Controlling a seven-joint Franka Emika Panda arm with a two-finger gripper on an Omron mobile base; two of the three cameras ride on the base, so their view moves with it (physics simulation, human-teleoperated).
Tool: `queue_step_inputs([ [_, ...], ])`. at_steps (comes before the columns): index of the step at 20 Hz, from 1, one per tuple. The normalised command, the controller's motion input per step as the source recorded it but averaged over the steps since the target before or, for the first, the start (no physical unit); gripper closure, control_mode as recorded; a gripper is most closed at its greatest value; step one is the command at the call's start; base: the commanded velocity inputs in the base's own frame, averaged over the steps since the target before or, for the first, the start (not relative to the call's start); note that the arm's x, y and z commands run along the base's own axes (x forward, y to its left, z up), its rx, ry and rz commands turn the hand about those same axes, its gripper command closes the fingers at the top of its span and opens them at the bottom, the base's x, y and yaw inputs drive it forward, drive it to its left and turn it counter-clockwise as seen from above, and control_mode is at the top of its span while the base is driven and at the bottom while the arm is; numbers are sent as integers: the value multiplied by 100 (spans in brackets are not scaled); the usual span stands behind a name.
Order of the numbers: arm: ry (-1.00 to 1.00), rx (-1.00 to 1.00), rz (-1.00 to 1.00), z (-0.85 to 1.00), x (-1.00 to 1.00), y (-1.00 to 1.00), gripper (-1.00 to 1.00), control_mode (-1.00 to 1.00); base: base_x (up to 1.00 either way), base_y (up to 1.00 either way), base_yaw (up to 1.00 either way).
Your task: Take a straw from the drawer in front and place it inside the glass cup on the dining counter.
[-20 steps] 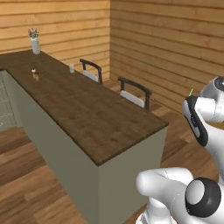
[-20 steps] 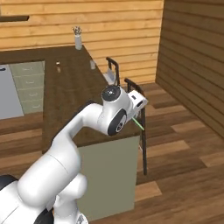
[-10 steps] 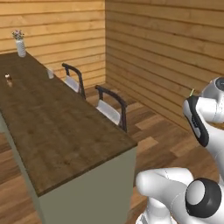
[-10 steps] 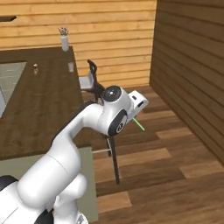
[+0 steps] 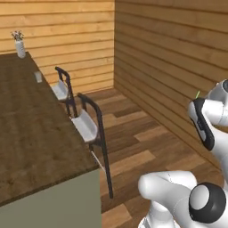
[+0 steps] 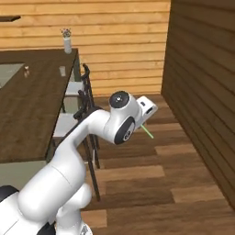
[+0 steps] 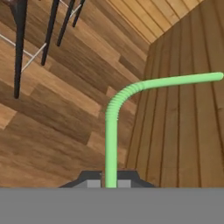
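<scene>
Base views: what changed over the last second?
The base drove and turned, so the whole scene slid: the dining counter and chairs shifted left and look nearer, with more floor and the right-hand wall in view. That is camera motion; nothing on the counter moved. Unchanged: the claw stays shut on the green straw, arm held in the same pose. The glass cup and vase sit where they were.

Rear base views; floorward hand view

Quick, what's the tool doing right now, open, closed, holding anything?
Tool: closed on the green straw, which rises from between its fingertips.
</scene>
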Motion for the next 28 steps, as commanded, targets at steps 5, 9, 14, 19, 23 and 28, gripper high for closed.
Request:
queue_step_inputs([
  [5,0,0,0,0,0,0,100,100,51,-78,38],
  [9,0,0,0,0,0,0,100,100,50,-71,43],
  [14,0,0,0,0,0,0,100,100,61,-65,45],
  [19,0,0,0,0,0,0,100,100,75,-55,47],
  [23,0,0,0,0,0,0,100,100,80,-50,50],
  [28,0,0,0,0,0,0,100,100,84,-44,53],
])
